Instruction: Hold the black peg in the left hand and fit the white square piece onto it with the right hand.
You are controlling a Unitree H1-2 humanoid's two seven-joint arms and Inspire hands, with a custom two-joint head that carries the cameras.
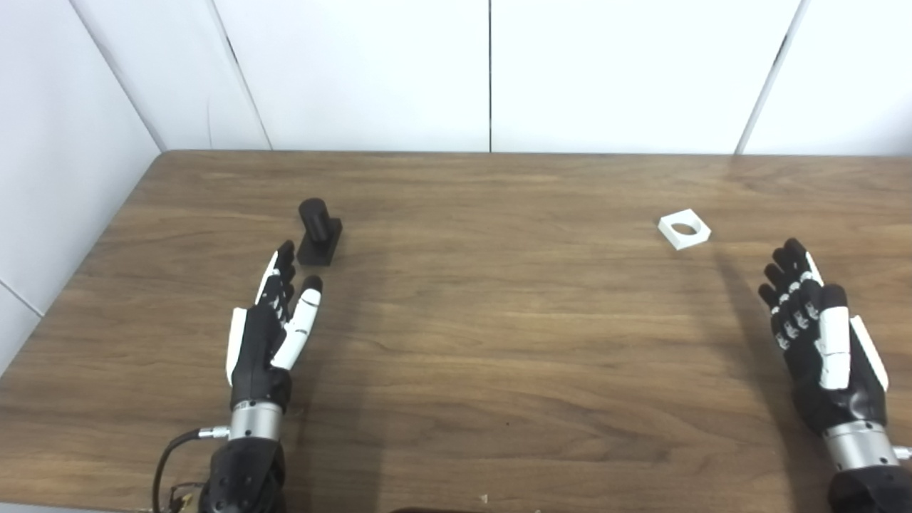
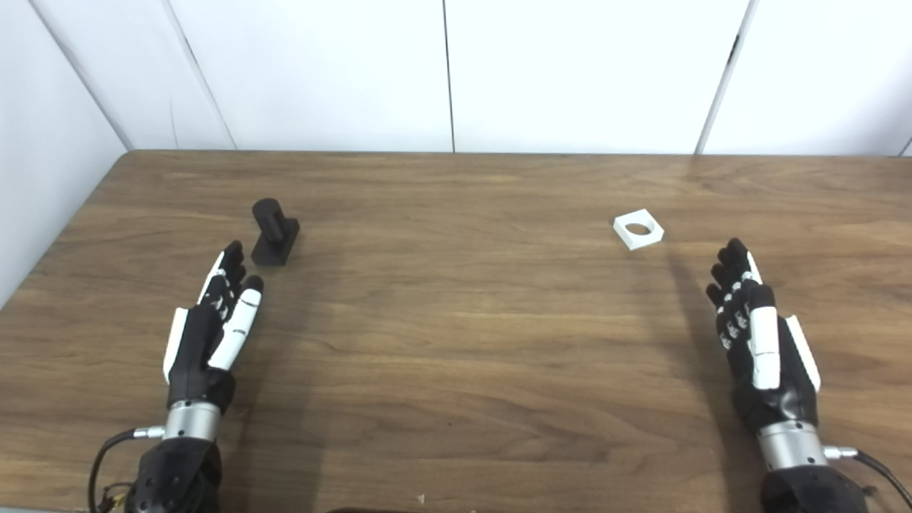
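The black peg [image 1: 318, 232], a short cylinder on a square black base, stands upright on the wooden table [image 1: 499, 320] at the left. My left hand [image 1: 274, 320] is open and empty, its fingertips just short of the peg's base. The white square piece [image 1: 684, 229], with a round hole through it, lies flat on the table at the right. My right hand [image 1: 819, 335] is open and empty, a little nearer to me and to the right of the white piece. Both also show in the right eye view: peg [image 2: 273, 232], white piece [image 2: 638, 229].
White wall panels [image 1: 491, 71] stand behind the table's far edge and along its left side. A black cable [image 1: 167, 463] loops off my left wrist at the table's near edge.
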